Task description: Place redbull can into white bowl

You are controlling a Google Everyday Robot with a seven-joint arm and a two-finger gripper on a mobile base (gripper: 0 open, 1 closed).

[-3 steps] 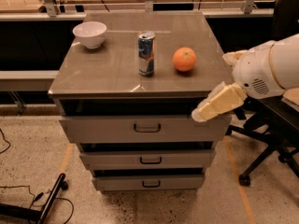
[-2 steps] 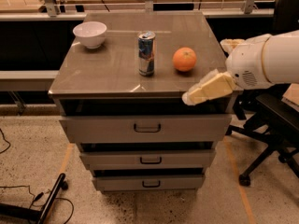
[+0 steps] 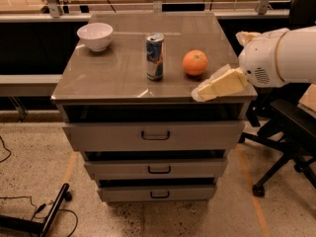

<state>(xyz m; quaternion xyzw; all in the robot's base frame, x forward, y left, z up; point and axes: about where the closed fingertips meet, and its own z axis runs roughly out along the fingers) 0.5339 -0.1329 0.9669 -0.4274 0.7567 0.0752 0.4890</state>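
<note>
The redbull can point(image 3: 154, 56) stands upright near the middle of the grey cabinet top point(image 3: 113, 75). The white bowl point(image 3: 95, 36) sits at the far left corner of the top, empty. My gripper point(image 3: 201, 92) reaches in from the right on a white arm point(image 3: 276, 56), its cream fingers well above the top's front right edge. It is to the right of the can and in front of the orange, holding nothing I can see.
A round orange point(image 3: 195, 62) lies right of the can. The cabinet has three shut drawers point(image 3: 155, 135). A black office chair point(image 3: 284, 132) stands at the right. Cables and a black bar point(image 3: 49, 216) lie on the floor at the lower left.
My gripper has moved left and up, from beside the cabinet's right front corner to over the top's front right edge. The can, bowl and orange have not moved.
</note>
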